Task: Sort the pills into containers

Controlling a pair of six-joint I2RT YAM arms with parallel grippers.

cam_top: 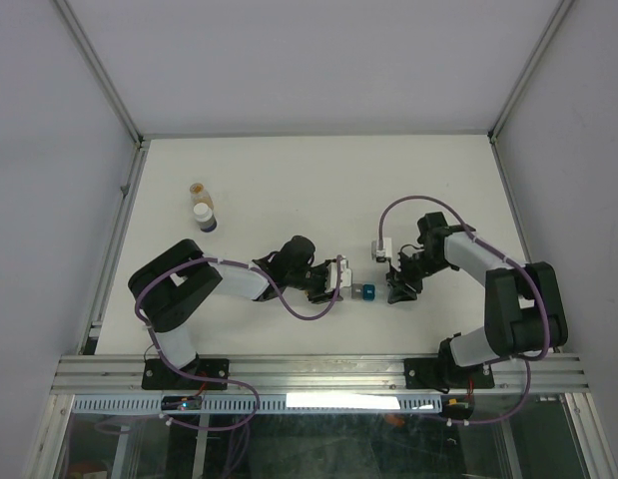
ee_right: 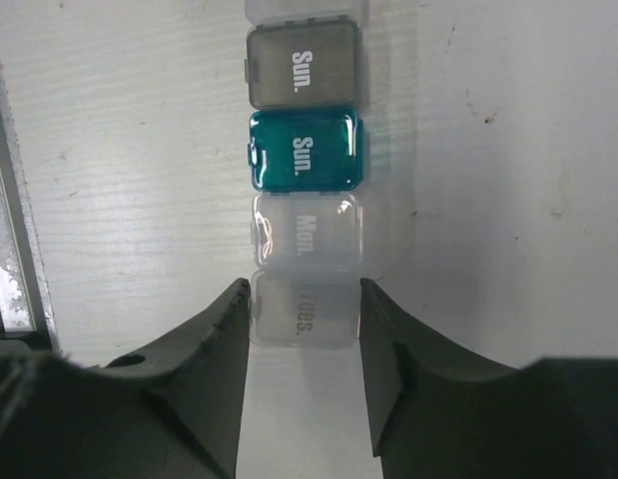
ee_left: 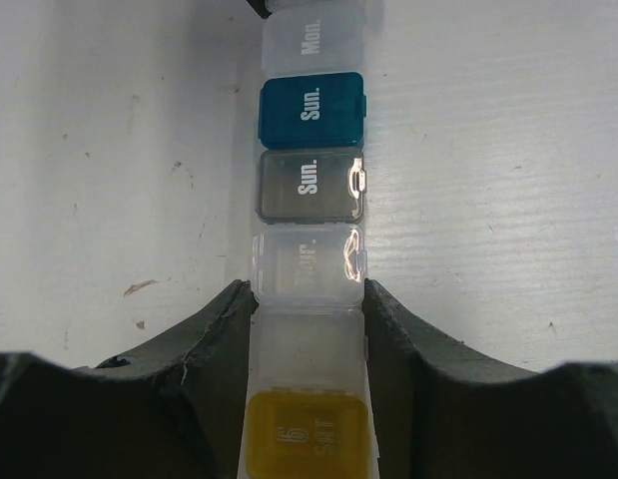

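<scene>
White table (cam_top: 318, 180); a pill box (cam_top: 360, 292) lies mid-width, nearer the front edge; two bottles (cam_top: 204, 216) stand toward the left edge.

The pill organizer strip (ee_left: 309, 190) lies flat, lids shut, running up the left wrist frame's centre: yellow compartment (ee_left: 307, 439) lowest, then two clear, grey, teal compartment (ee_left: 313, 110), clear

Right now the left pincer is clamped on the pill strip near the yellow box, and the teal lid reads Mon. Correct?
No: the teal lid reads Sun., not Mon., as the left wrist view shows. The rest stands: the left pincer is clamped on the pill strip near the yellow box.
</scene>
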